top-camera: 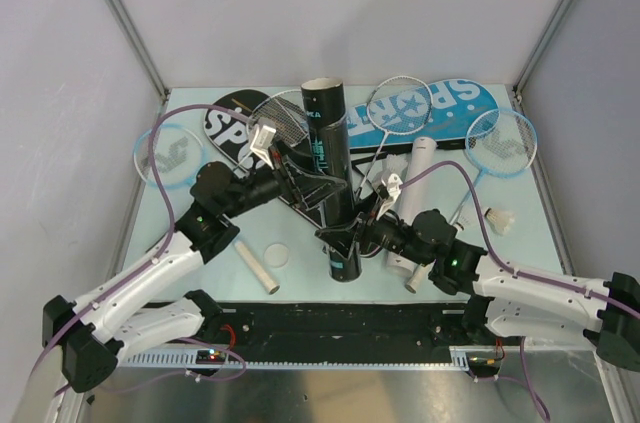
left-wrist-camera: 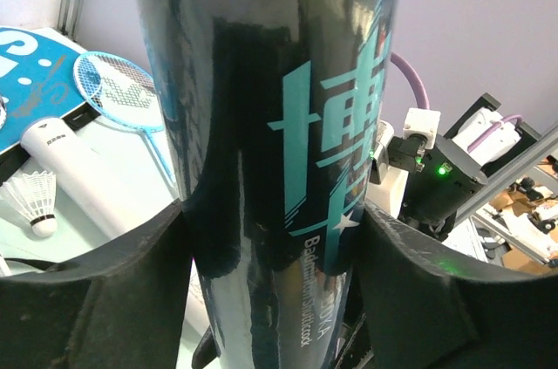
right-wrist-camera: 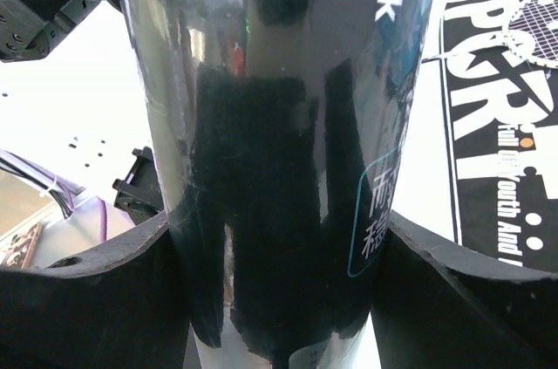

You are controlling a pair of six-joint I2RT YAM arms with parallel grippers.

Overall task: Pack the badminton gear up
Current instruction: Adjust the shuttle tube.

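Observation:
A long black tube (top-camera: pixel 328 173) with teal print is held upright above the table's middle, its top open. My left gripper (top-camera: pixel 308 191) is shut on it about halfway up, both fingers pressed on its sides in the left wrist view (left-wrist-camera: pixel 275 256). My right gripper (top-camera: pixel 347 238) is shut on the black tube (right-wrist-camera: pixel 279 125) lower down. A white tube (top-camera: pixel 415 213) lies to the right, with a white shuttlecock (top-camera: pixel 500 220) beyond it. Light-blue rackets (top-camera: pixel 503 143) (top-camera: pixel 168 155) lie at either side and silver rackets (top-camera: pixel 400 103) lie at the back on the blue cover (top-camera: pixel 445 108) and black cover (top-camera: pixel 228 128).
A round white lid (top-camera: pixel 277 255) and the white handle of the left light-blue racket lie near the front left. Grey walls and metal rails close in the table on three sides. The arms' base rail (top-camera: pixel 340 328) runs along the near edge.

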